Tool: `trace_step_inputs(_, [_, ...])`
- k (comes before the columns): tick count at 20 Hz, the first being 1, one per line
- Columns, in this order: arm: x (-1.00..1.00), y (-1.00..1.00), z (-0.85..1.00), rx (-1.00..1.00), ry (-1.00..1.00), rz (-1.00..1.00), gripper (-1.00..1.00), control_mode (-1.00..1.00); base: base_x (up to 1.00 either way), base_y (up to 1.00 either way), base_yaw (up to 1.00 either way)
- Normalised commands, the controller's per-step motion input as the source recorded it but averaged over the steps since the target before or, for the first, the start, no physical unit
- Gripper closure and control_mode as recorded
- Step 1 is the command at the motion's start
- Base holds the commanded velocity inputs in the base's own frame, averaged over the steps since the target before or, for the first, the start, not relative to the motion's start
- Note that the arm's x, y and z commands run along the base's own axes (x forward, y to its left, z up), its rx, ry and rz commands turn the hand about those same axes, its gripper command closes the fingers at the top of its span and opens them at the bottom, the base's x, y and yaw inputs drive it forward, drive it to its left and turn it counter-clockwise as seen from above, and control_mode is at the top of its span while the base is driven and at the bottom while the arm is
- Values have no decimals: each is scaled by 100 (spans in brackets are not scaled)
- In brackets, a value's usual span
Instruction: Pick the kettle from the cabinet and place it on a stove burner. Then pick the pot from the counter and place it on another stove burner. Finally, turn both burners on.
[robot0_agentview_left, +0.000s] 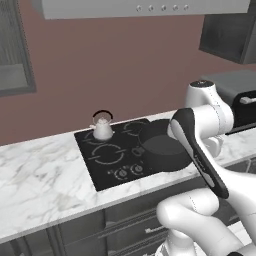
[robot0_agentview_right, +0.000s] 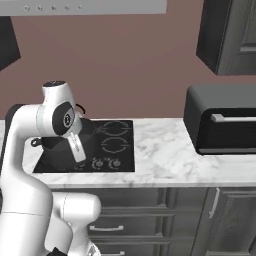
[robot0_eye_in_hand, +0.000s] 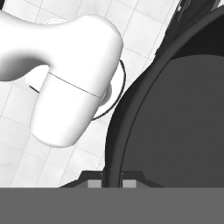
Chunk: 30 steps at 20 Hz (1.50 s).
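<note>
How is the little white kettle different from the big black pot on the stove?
The small pale rounded kettle is much smaller than the wide, shallow matte black pot. The kettle is whitish and closed by a knobbed lid; the pot is dark and open on top. The kettle stands free on a back burner, while the gripper is shut on the pot's rim. Both are over the flat black glass cooktop.

Black toaster oven (robot0_agentview_right: 222, 120) beside brown wall (robot0_agentview_right: 130, 65)
</note>
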Motion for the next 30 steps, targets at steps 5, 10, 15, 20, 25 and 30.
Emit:
trace_step_inputs(5, [0,0,0,0,0,0,100,100,7,-9,0])
trace_step_inputs(10, [0,0,0,0,0,0,100,100,20,0,0])
trace_step_inputs(15, [0,0,0,0,0,0,100,100,33,-2,5])
trace_step_inputs(20, [0,0,0,0,0,0,100,100,26,-11,17])
trace_step_inputs(25, [0,0,0,0,0,0,100,100,5,-18,20])
trace_step_inputs(30, [0,0,0,0,0,0,100,100,11,-28,21])
